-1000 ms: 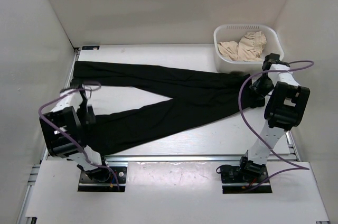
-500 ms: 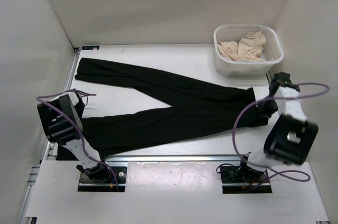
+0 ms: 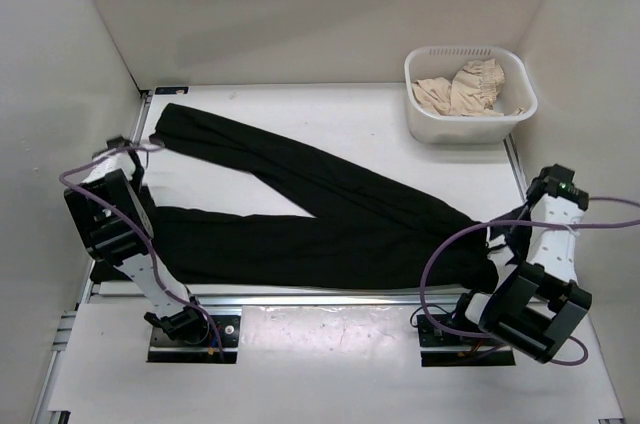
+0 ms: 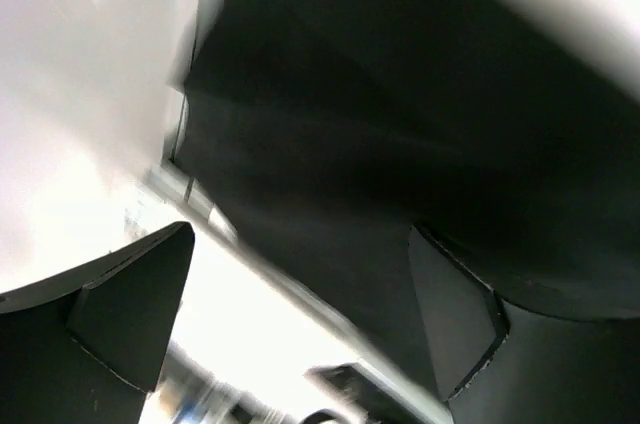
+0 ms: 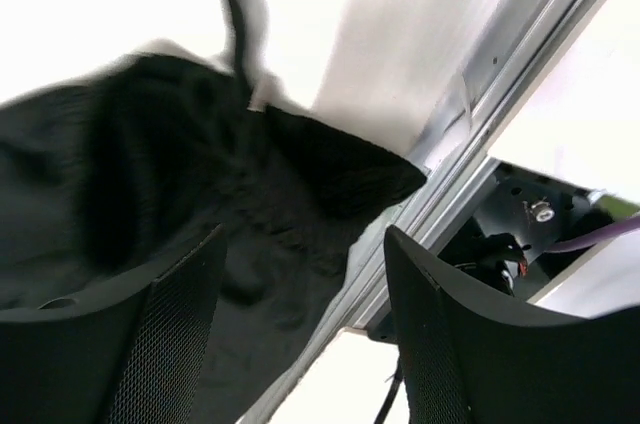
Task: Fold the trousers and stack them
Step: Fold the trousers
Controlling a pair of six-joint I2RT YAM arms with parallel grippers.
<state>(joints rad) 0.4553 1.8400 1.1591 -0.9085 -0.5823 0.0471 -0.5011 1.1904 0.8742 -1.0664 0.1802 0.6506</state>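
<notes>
Black trousers (image 3: 330,214) lie flat across a white table (image 3: 350,109), legs splayed in a V toward the left, waist at the near right edge; folding looks not yet begun. Next the legs need laying together: the left gripper (image 4: 300,284), jaws spread wide, hovers by the near cuff, the right gripper (image 5: 300,314), jaws apart on nothing, by the waist. White walls (image 3: 300,4) enclose the table; a basket (image 3: 450,129) of beige cloth (image 3: 455,89) sits far right.
</notes>
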